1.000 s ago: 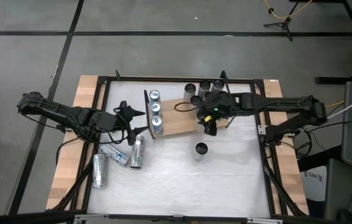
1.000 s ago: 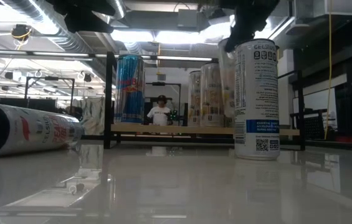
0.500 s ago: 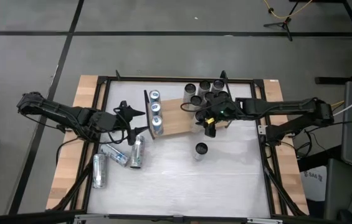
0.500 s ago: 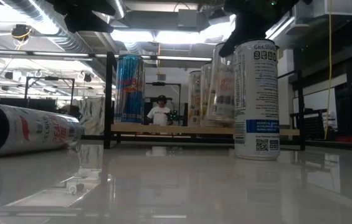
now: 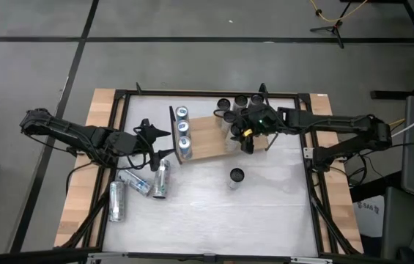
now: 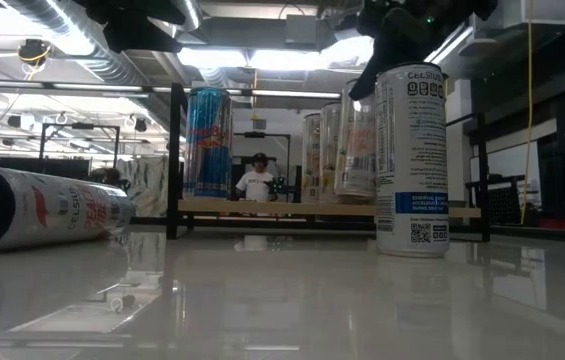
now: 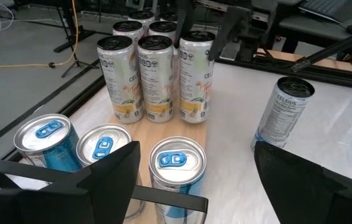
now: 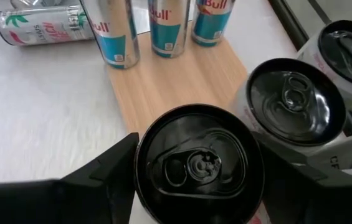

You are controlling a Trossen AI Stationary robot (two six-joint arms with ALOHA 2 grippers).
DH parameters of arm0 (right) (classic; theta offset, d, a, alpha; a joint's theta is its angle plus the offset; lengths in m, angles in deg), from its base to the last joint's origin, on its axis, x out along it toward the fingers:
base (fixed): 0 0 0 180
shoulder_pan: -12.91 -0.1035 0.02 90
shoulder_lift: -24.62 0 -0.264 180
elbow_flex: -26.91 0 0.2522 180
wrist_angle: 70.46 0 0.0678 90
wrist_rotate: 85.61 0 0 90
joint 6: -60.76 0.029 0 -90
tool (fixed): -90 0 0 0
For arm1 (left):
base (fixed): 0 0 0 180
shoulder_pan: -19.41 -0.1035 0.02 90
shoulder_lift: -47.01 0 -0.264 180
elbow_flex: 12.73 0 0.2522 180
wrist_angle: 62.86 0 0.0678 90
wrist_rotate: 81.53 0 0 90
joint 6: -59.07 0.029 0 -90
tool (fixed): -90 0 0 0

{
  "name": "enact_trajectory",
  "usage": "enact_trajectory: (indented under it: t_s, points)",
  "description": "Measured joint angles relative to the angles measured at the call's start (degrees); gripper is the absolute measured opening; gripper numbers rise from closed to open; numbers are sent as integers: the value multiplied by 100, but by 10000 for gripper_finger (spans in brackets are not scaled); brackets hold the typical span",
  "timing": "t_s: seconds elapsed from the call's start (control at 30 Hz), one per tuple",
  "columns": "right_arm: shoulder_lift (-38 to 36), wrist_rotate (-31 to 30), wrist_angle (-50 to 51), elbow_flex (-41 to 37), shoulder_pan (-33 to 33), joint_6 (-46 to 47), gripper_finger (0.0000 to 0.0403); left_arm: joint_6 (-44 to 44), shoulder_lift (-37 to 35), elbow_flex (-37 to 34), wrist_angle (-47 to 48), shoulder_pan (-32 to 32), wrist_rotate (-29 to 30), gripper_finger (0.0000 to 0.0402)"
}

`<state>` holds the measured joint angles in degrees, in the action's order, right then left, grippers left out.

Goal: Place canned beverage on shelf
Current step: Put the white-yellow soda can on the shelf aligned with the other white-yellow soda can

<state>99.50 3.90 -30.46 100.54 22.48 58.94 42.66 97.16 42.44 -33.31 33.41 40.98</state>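
Note:
The shelf (image 5: pixel 208 139) is a light wooden board with black wire ends. Three blue cans (image 5: pixel 184 128) stand in a row at its left end. Several black-topped cans (image 5: pixel 237 104) stand at its right end. My right gripper (image 5: pixel 245 132) is shut on one more black-topped can (image 8: pixel 199 163) at the shelf's near right corner, beside that group. In the low view this can (image 6: pixel 356 135) leans, its base close above the board. My left gripper (image 5: pixel 161 141) stands open, left of the blue cans, touching nothing. My right gripper pinches the can between its two fingers, one on each side of the can just under the top rim (image 8: pixel 139 163). The fingers come from the table's right, slanting down. The can is tilted, its base at the board; whether it rests there I cannot tell.
A white can (image 5: pixel 236 176) stands alone on the table in front of the shelf. Three cans (image 5: pixel 139 187) lie on their sides near the left arm. A black frame (image 5: pixel 122 94) runs round the tabletop.
My right gripper has carried its can toward the far edge, closer to the black-topped cans, and downward toward the board. The can has tipped from upright to a lean. The left arm has kept still.

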Motion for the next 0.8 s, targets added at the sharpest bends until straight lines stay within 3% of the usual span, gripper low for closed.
enact_trajectory:
  t_s: [0.8]
  points:
    - [426,12,-389,22,-17,-2,257,4,0,0,17,1,0,308]
